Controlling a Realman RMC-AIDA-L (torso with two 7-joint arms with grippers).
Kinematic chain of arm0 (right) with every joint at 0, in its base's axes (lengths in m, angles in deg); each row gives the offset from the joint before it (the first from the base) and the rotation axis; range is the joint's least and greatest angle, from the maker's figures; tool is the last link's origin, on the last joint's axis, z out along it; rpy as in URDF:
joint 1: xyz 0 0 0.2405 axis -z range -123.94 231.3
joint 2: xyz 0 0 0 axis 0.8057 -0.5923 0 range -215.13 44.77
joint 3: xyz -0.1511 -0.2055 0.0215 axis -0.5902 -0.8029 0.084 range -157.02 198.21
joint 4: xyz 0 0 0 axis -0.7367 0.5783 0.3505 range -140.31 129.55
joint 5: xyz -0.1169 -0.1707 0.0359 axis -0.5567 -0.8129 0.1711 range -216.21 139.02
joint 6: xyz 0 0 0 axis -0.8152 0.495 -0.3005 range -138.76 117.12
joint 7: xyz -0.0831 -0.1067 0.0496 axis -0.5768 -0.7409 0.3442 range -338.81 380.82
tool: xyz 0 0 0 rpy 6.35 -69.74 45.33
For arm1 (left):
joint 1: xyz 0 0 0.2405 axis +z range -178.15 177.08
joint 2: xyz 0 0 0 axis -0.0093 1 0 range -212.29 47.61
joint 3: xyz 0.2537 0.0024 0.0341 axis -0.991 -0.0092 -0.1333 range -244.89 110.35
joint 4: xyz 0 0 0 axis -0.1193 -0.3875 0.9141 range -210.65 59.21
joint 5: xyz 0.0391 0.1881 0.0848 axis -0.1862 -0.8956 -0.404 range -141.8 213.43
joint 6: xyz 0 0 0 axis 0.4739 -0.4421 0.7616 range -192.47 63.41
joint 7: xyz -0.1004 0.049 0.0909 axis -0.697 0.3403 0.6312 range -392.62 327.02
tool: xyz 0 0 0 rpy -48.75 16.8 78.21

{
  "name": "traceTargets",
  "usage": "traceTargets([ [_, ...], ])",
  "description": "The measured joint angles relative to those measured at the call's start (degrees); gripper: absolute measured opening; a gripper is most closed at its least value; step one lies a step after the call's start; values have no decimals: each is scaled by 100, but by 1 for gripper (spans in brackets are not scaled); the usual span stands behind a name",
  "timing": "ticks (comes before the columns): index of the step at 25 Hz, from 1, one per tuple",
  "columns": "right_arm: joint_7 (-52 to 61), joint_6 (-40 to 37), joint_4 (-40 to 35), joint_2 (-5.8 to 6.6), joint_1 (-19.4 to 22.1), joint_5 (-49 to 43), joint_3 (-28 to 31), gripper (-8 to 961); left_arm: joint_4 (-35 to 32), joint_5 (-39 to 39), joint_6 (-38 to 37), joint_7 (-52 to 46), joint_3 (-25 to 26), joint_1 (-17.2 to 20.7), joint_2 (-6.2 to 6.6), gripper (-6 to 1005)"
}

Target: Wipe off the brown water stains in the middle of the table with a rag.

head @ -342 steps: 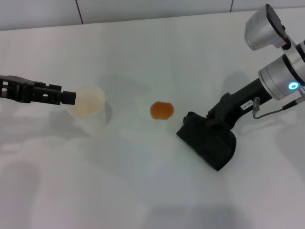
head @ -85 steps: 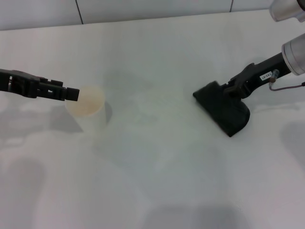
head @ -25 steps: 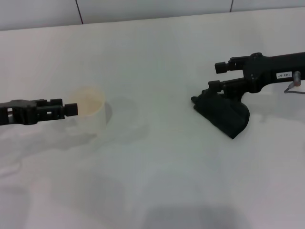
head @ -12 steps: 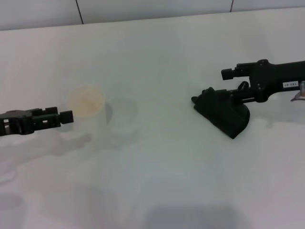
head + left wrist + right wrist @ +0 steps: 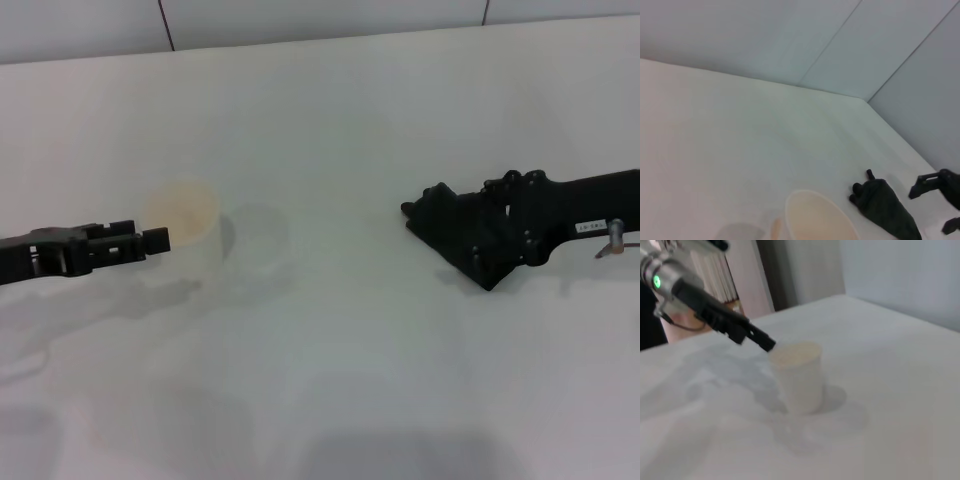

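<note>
The black rag (image 5: 452, 228) lies crumpled on the white table (image 5: 340, 130), right of the middle. No brown water stains show anywhere on the tabletop. My right gripper (image 5: 505, 222) hangs low at the rag's right side, and in the head view it overlaps the cloth. The left wrist view shows the right gripper (image 5: 937, 205) open, its fingers just clear of the rag (image 5: 887, 207). My left gripper (image 5: 155, 239) hovers at the left, close against the near side of a paper cup.
The white paper cup (image 5: 187, 218) stands upright left of centre, its inside tinted pale orange. It also shows in both wrist views, cup (image 5: 817, 220) and cup (image 5: 797, 372). A tiled wall edge (image 5: 320, 35) runs along the far side.
The right gripper has risen a little and drawn back to the right, leaving the rag lying on the table. The left gripper moved lower beside the cup.
</note>
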Motion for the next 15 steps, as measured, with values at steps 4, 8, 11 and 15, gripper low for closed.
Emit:
traceTargets([
  [4, -50, 236, -12, -35, -6, -48, 0, 770, 0, -4, -3, -4, 0, -18, -27, 860],
  [8, -51, 215, -14, -31, -19, -4, 0, 770, 0, -14, -21, -3, 0, -18, -30, 860],
  [11, -49, 193, -14, -26, -25, 15, 0, 770, -1, -15, -33, 4, 0, -17, -30, 860],
  [15, -55, 127, -15, -24, -27, 43, 0, 770, 0, -19, -38, 20, 0, -16, -31, 860],
])
